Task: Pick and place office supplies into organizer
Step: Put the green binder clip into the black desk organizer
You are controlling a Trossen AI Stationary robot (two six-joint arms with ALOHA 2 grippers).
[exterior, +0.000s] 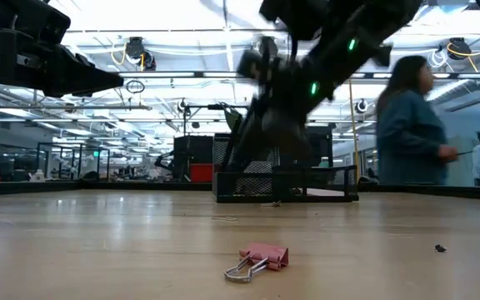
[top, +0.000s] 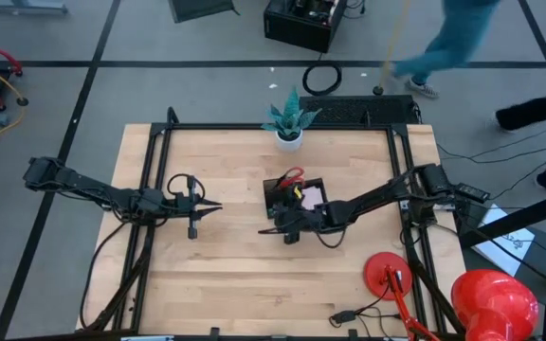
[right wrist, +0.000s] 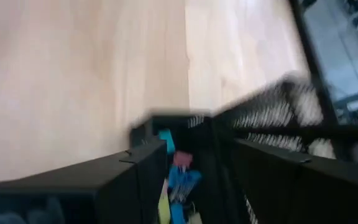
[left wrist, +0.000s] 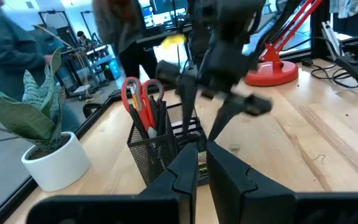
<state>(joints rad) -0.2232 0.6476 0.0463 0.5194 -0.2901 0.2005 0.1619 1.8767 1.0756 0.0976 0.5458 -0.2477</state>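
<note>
The black mesh organizer stands at the table's middle. Red-handled scissors stand in it, handles up, beside dark pens. A pink sticky-note pad lies in its right part. My right gripper hangs open just above the organizer's near compartment, where blue clips, a pink clip and a yellow piece lie below its fingers. I see nothing between its fingers. My left gripper waits shut above the table, left of the organizer, pointing at it.
A white pot with a green plant stands behind the organizer. A red lamp base sits at the near right. A pink binder clip lies on the table near the low camera. People move in the room beyond the table.
</note>
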